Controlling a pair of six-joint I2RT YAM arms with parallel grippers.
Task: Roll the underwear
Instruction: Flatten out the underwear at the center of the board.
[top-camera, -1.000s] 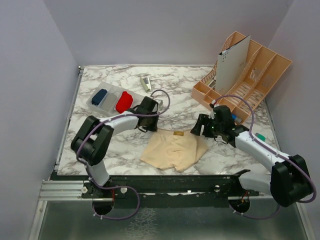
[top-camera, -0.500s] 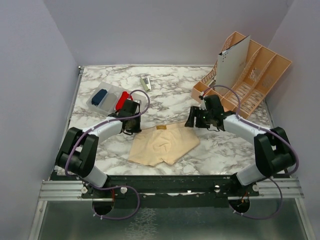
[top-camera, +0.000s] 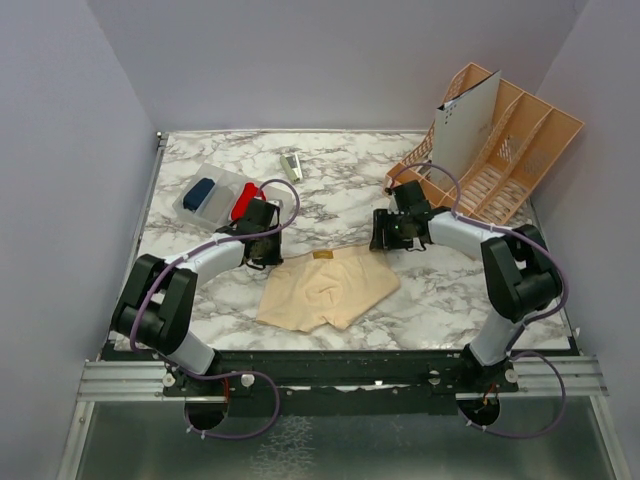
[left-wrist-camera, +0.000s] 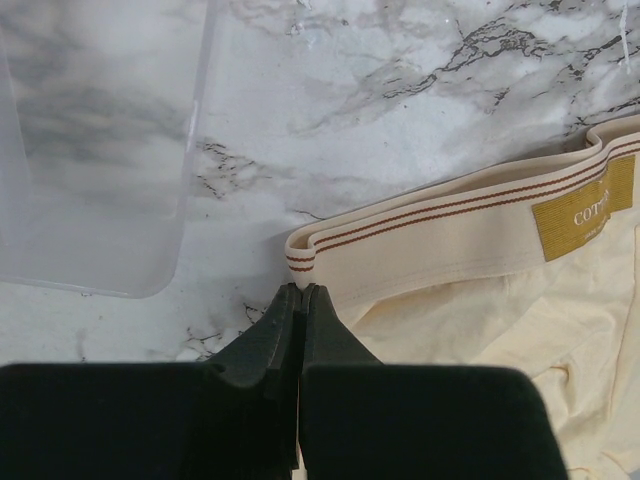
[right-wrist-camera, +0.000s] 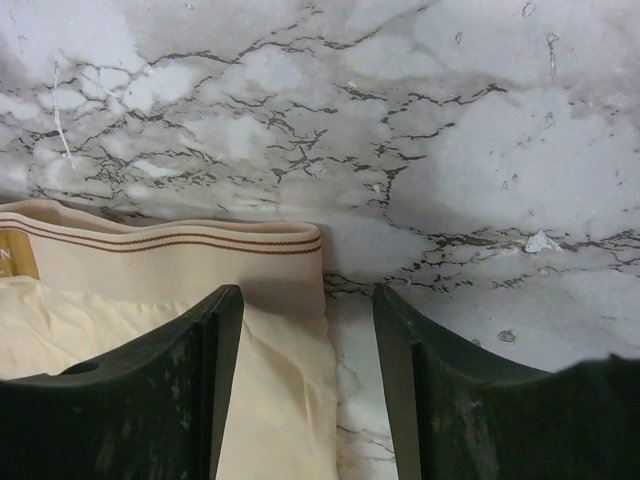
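Note:
A peach-beige underwear (top-camera: 325, 288) lies flat on the marble table, its waistband on the far side. My left gripper (top-camera: 262, 250) is shut on the left end of that waistband; in the left wrist view the gripper (left-wrist-camera: 301, 290) pinches the striped corner of the underwear (left-wrist-camera: 470, 240). My right gripper (top-camera: 382, 234) hangs over the right end of the waistband. In the right wrist view it (right-wrist-camera: 308, 300) is open, its jaws straddling the underwear's (right-wrist-camera: 180, 255) corner with a gap on the right side. A red rolled underwear (top-camera: 245, 203) sits in the clear tray (top-camera: 183, 210).
The tray also holds a blue bundle (top-camera: 200, 191) and a grey one (top-camera: 221, 199). A peach slotted rack (top-camera: 505, 150) with a white card (top-camera: 465, 125) stands at the back right, close behind my right arm. A small metal object (top-camera: 291, 166) lies at the back centre.
The left gripper pulled the peach underwear to the left. The right arm swung in and back to the waistband's right corner, its jaws narrowing.

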